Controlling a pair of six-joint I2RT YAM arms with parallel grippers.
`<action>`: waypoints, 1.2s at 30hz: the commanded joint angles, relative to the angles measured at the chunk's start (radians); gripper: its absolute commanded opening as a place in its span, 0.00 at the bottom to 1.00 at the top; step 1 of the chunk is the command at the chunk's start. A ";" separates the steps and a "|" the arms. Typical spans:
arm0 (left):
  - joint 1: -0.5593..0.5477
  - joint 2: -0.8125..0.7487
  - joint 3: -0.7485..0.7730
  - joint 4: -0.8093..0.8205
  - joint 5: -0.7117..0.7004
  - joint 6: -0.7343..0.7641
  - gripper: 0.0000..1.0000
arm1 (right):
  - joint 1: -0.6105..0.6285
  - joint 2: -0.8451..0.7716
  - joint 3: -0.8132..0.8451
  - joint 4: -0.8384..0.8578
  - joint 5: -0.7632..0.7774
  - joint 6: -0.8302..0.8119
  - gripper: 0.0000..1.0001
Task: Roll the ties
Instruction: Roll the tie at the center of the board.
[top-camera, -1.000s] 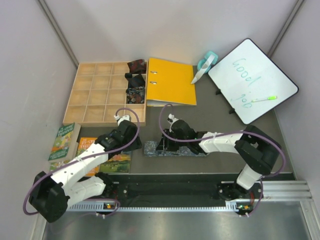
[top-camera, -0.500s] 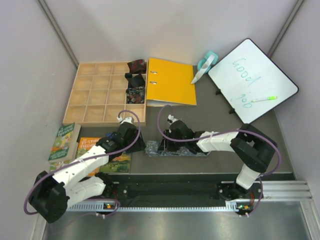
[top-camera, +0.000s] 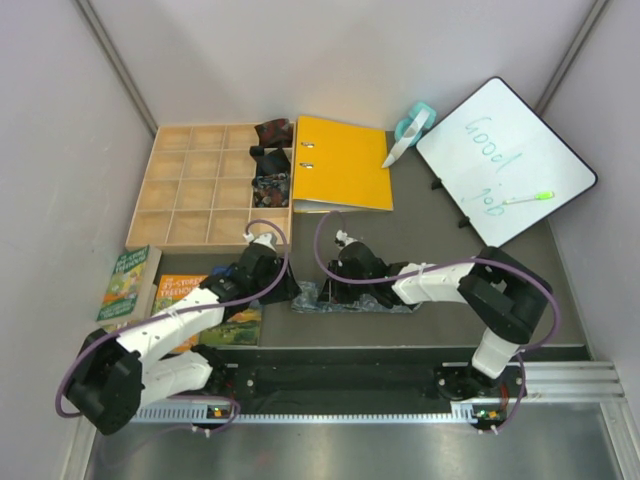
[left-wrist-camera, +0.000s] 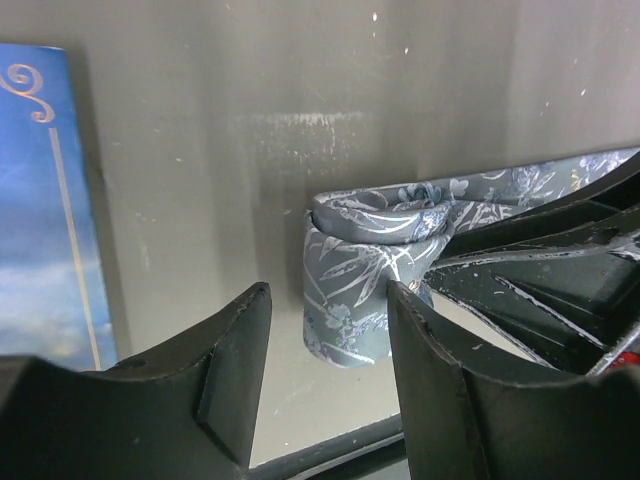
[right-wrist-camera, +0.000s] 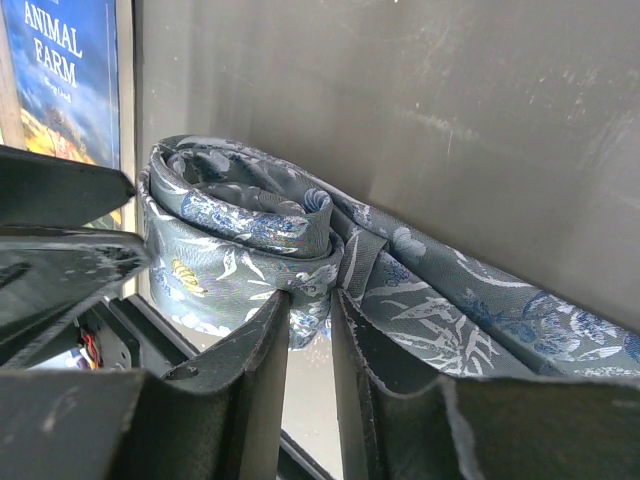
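Left gripper (left-wrist-camera: 327, 300): released, jaws apart, rolled end of tie (left-wrist-camera: 350, 290) just ahead between them. Right gripper (right-wrist-camera: 310, 300): clenched on tie beside the roll. Tie lies mid-table (top-camera: 430, 250), tail running toward 3 o'clock. Tray (top-camera: 190, 190) at 11 o'clock; three small rolls (top-camera: 270, 160) in its right column.

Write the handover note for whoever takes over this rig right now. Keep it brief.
Left pincer: open, jaws either side of the grey-blue tie's rolled end.
Right pincer: shut on that tie's fabric, right beside the roll.
Done: three rolled ties sit in the wooden tray's right column. The grey-blue tie has its first turns.
Left: its tail lies unrolled. Finish the roll, then probably put it in the tray.
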 joint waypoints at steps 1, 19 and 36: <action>0.004 0.033 -0.018 0.087 0.048 0.015 0.55 | 0.014 0.038 0.036 -0.005 0.042 -0.035 0.24; 0.004 0.121 -0.072 0.234 0.154 0.000 0.40 | 0.014 0.073 0.040 0.008 0.029 -0.036 0.23; -0.008 0.094 0.089 -0.143 -0.098 0.049 0.34 | -0.011 -0.220 0.013 -0.186 0.137 -0.062 0.49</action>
